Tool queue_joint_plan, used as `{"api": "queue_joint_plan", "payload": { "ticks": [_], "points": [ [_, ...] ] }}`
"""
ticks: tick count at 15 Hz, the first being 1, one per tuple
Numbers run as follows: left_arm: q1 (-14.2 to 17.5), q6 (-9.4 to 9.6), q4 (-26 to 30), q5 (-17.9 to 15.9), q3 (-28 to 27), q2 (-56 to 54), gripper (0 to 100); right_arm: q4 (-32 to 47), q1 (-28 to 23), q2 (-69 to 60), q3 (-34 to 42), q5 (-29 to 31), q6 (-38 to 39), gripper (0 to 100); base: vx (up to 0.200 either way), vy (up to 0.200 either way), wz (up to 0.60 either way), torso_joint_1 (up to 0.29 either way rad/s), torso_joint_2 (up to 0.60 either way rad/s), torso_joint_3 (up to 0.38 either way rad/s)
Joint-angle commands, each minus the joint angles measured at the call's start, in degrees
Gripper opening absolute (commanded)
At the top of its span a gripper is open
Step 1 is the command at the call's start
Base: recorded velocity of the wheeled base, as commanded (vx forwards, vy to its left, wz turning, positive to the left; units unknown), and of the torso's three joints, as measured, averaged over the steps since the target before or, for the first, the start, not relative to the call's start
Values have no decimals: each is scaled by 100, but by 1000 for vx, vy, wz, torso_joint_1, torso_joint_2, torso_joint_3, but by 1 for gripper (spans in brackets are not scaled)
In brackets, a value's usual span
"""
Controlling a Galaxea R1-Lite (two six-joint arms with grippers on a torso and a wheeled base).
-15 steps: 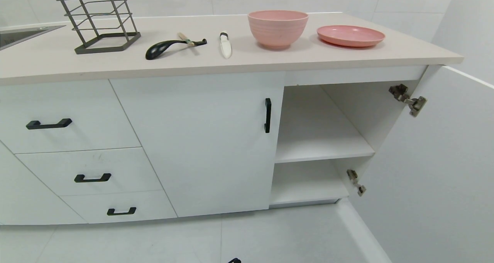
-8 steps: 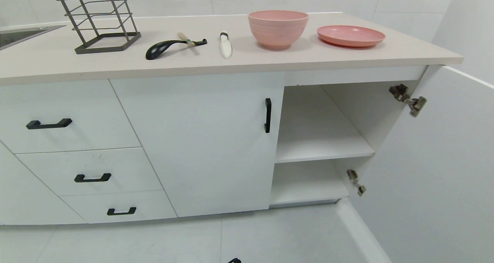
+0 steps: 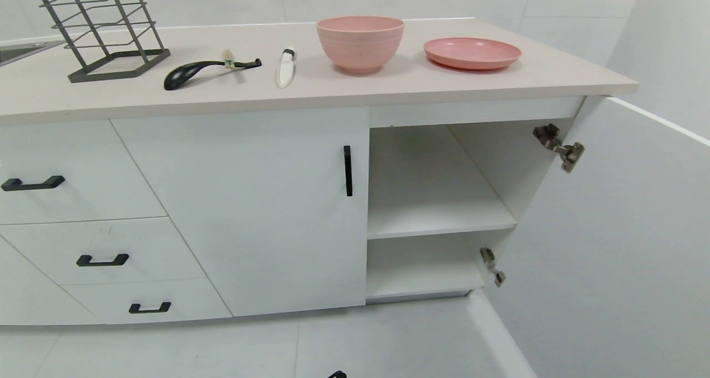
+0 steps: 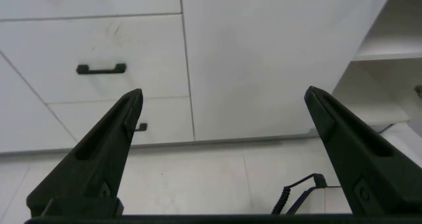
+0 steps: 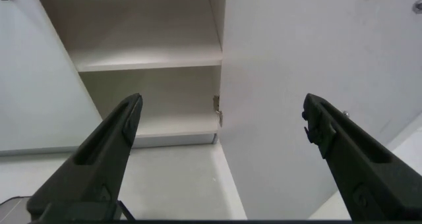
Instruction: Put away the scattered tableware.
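The right gripper, jaws spread wide and empty, sits low before the open cupboard, with the pink plate above that cupboard and the pink bowl above its left edge, so it seems nearer than the equally open left gripper.

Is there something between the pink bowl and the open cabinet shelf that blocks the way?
Nothing visible does. The bowl stands on the counter right above the shelf, and the door there is swung wide open.
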State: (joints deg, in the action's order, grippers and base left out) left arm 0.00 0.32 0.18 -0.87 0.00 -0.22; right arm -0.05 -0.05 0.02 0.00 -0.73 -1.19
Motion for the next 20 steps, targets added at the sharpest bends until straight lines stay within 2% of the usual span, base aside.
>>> {"api": "queue_joint_plan", "payload": {
  "ticks": [1, 7, 9, 12, 15, 16, 20],
  "points": [
    [0, 3, 8, 7, 0, 22, 100, -13, 5, -2, 0, -6, -4, 100, 0, 0, -600, -2, 2, 7],
    [0, -14, 8, 25, 0, 22, 100, -13, -4, -2, 0, -6, -12, 100, 0, 0, 0, 0, 0, 0],
    [0, -14, 8, 43, 0, 22, 100, -13, -4, -2, 0, -6, -12, 100, 0, -200, 0, 2, 2, 5],
    [0, -58, 8, 51, 0, 22, 100, -13, -4, -2, 0, -6, -12, 100, 200, -200, 0, -1, 4, 4],
    [0, -76, 8, 87, 0, 22, 100, -13, 5, -2, 0, -6, -12, 100, 67, 0, 0, -1, 1, 1],
    [0, -137, -1, 87, 0, 22, 100, -13, -4, -2, 0, -6, -12, 100, 0, 0, 0, 0, 0, 0],
    [0, -137, -1, 95, 0, 22, 100, -13, -4, -2, 0, -6, -12, 100, 0, 150, 0, -1, -1, 1]
  ]
}}
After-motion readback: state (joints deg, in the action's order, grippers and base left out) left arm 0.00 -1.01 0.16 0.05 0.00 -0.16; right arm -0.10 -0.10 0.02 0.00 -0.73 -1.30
